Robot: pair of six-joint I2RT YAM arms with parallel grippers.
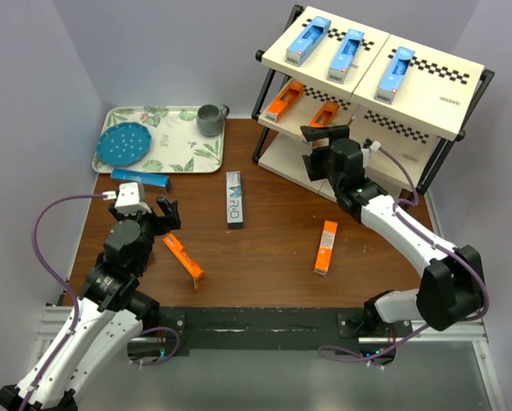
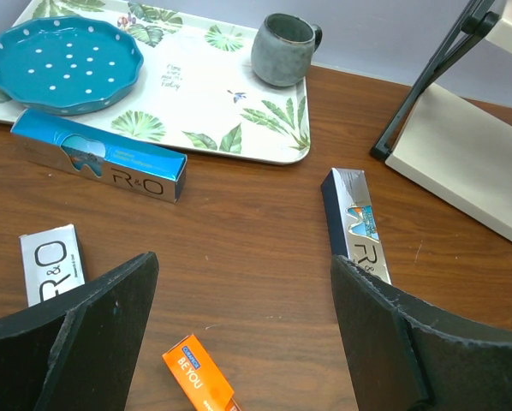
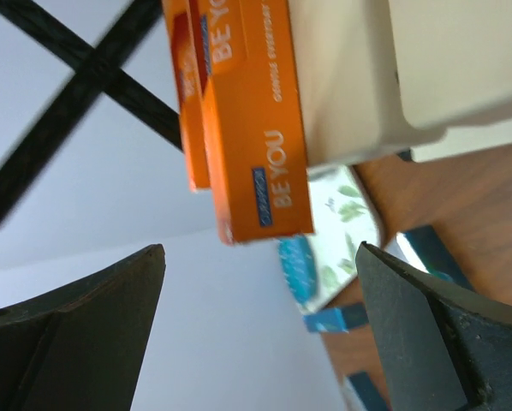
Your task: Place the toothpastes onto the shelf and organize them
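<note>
Three light blue toothpastes [image 1: 345, 55] are lying side by side on the top board of the shelf [image 1: 436, 98], their long axes running down its slope. Two orange toothpastes [image 1: 284, 100] are resting the same way on the middle tier. On the table [image 1: 264, 282], a grey-and-teal box [image 1: 235, 199] is pointing straight away from the arms, an orange box [image 1: 325, 247] to its right is lying almost parallel to it, another orange box [image 1: 183, 259] is lying diagonally, and a blue box [image 1: 142, 179] is lying crosswise just beside the leaf-patterned tray [image 1: 187, 128].

The right gripper [image 3: 260, 257] is hovering at the middle tier with its jaws spread wide, gripping nothing, the nearer orange box's end just beyond them. The left gripper [image 2: 243, 342] is hanging over the diagonal orange box, jaws apart and holding nothing
</note>
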